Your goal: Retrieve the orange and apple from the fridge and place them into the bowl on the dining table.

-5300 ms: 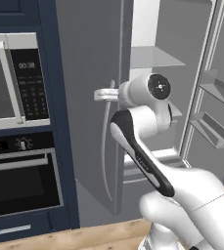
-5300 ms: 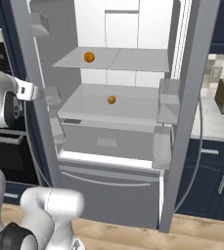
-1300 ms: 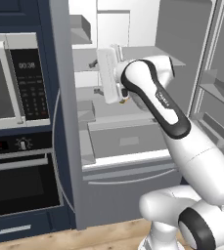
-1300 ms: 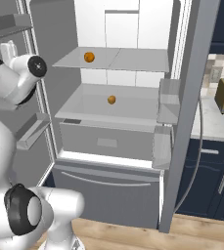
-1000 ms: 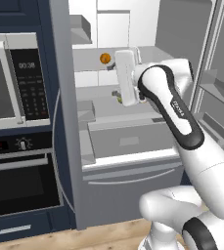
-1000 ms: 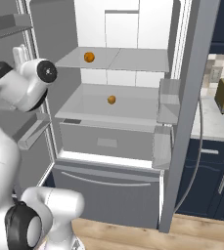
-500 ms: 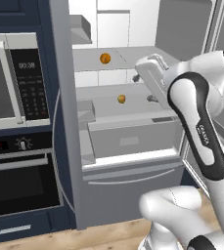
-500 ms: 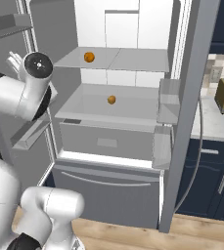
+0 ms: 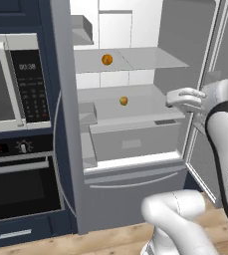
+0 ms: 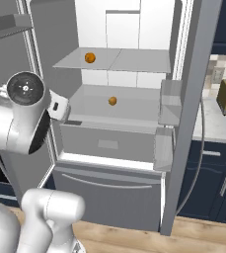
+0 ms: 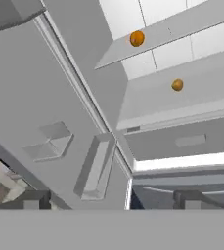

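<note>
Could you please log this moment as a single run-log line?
fridge: doors open | upper-shelf fruit: untouched | lower-shelf fruit: untouched | gripper: open, empty, outside fridge

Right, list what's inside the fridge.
The open fridge holds one orange-coloured fruit on the upper shelf and a smaller one on the lower shelf. Which is the apple I cannot tell. The closed drawer below hides its contents.
</note>
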Robot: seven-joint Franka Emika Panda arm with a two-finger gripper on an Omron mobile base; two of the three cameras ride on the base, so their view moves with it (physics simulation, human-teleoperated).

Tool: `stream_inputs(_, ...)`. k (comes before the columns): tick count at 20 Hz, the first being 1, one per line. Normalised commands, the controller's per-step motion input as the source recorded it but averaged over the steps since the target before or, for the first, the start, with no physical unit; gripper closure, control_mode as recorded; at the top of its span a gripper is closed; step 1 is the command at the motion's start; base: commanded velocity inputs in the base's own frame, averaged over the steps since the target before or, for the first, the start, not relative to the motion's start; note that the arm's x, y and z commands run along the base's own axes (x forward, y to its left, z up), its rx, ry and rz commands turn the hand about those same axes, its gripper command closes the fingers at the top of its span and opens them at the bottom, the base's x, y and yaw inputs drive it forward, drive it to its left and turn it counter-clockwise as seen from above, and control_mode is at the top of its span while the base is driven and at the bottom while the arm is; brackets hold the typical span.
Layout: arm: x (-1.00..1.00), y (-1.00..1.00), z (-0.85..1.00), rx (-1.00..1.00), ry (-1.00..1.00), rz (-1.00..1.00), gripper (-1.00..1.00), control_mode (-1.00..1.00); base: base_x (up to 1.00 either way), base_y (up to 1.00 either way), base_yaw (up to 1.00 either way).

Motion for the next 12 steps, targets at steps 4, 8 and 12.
stream_inputs(4,-0.20,0.01,-0.36,-0.47,-0.15,0.00,-1.00,-1.00,0.00,0.00,0.00)
stream_inputs(8,-0.18,-0.02,-0.34,-0.29,-0.10,0.00,-1.00,-1.00,0.00,0.00,0.00)
stream_inputs(12,-0.35,-0.18,-0.23,-0.15,-0.08,0.01,-1.00,-1.00,0.00,0.00,0.00)
